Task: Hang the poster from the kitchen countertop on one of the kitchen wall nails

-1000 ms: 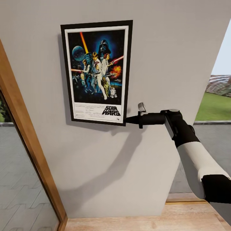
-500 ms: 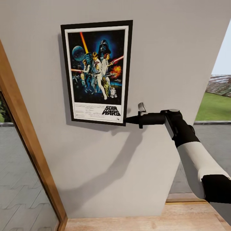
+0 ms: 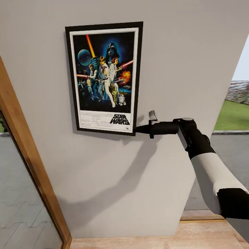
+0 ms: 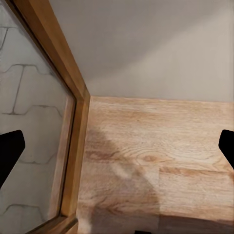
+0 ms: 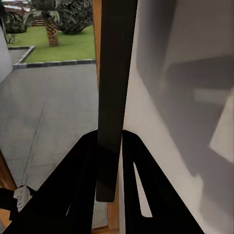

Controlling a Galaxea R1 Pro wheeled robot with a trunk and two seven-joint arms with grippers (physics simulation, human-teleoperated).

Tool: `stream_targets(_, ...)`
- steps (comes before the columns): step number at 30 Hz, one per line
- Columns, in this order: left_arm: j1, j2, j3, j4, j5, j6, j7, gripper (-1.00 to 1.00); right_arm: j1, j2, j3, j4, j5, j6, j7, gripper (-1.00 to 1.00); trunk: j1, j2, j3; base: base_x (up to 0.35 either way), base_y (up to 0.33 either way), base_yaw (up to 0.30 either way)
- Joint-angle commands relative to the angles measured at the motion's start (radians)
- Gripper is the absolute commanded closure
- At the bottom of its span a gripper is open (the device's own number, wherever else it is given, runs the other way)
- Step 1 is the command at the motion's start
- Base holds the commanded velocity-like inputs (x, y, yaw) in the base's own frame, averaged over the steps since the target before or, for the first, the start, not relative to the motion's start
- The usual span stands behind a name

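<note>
Poster [image 3: 103,77] a short way in front of wall [image 3: 180,62] in upper centre of head view, upright, with slight lean. Held at lower right corner by right pincer [image 3: 136,129], closed on the black frame; in right wrist view, frame edge [image 5: 113,97] clamped between the two dark fingers [image 5: 78,190], wall just beside it.

Hanging step in hand, probably near its end: poster held up before wall, not yet on it, not on tabletop. Next move, as judgement: bringing the frame to the wall, then opening the pincer gently and drawing straight back from wall, only if the frame really sits on the nail; otherwise a fall to the wooden floor [image 3: 155,238] is likely.

Nail hidden, presumably behind poster, so alignment with it cannot be confirmed. Right fingertips hard to separate from frame in head view. Left pincer [image 4: 117,148] open, fingers at both sides of left wrist view, above floor and beside wooden glass-door frame [image 4: 53,63]. Right forearm cut off at lower right edge.
</note>
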Motion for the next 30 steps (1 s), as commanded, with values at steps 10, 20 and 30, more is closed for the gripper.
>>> stream_targets(10, 0.0, 0.001, 0.003, -0.002, -0.002, 0.005, -0.007, -1.0, 0.0, 0.0, 0.002, 0.0, -0.002, 0.013, 0.003, 1.0, 0.0, -0.001, -0.001, 0.062, 0.0, 0.0)
stream_targets(20, 0.0, 0.001, 0.003, -0.002, -0.002, 0.005, -0.007, -1.0, 0.0, 0.0, 0.002, 0.0, -0.002, 0.013, 0.003, 1.0, 0.0, -0.001, -0.001, 0.005, 0.0, 0.0)
stream_targets(30, 0.001, 0.0, 0.003, -0.002, -0.002, 0.005, -0.007, -1.0, 0.0, -0.001, 0.002, -0.001, -0.002, 0.013, 0.002, 1.0, 0.0, -0.001, -0.001, 0.0, 0.0, 0.0)
